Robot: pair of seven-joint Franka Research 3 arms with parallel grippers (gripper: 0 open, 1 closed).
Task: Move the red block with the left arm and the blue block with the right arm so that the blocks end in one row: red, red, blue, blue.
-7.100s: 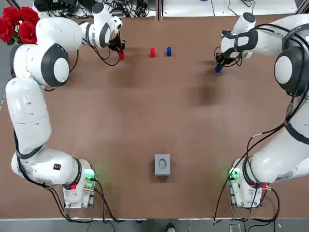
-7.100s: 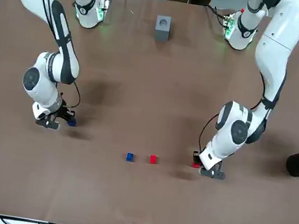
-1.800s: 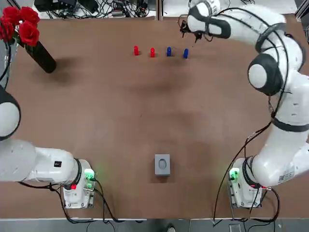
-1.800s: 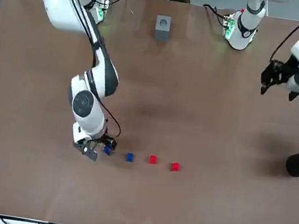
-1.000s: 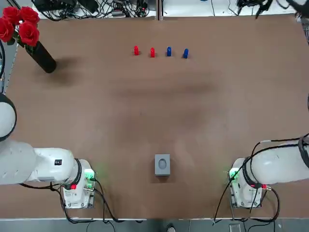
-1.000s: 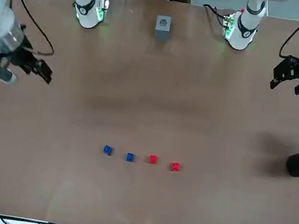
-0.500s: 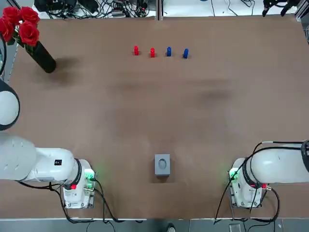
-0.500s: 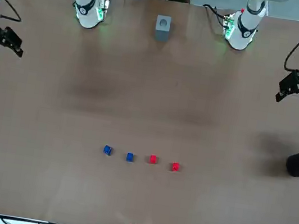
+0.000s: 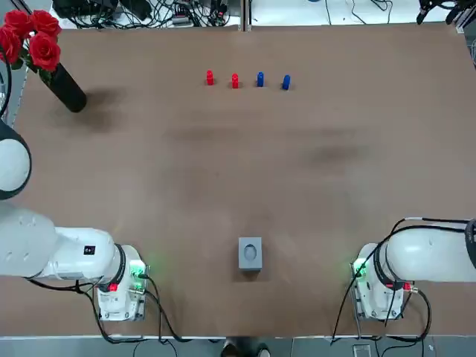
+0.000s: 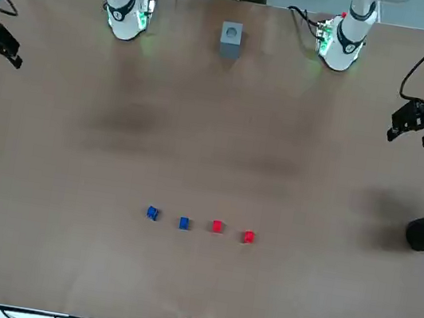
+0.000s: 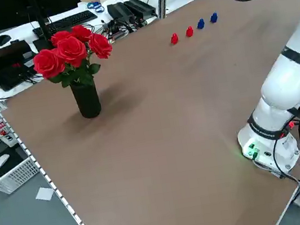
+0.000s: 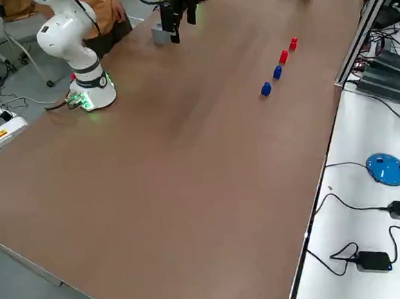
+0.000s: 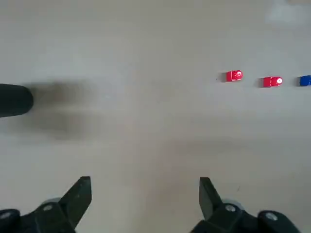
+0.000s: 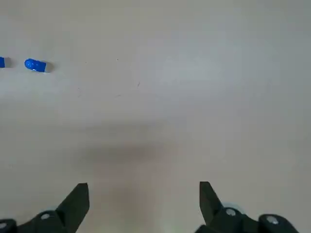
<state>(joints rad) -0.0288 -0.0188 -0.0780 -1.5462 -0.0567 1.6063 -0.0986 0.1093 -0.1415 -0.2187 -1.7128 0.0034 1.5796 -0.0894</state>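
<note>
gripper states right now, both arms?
Left gripper: open, holding nothing, near the left side of the table.
Right gripper: open, holding nothing, near the table's right edge.

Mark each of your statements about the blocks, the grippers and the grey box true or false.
1. Both grippers are open and empty: left gripper, right gripper. True.
2. The left gripper hovers over the row. False: it is far off to the robot's left, away from the blocks.
3. The row reads outer red block, inner red block, inner blue block, outer blue block. True.
4. The grey box touches the outer blue block. False: it stands apart, near the arms' bases.
</note>
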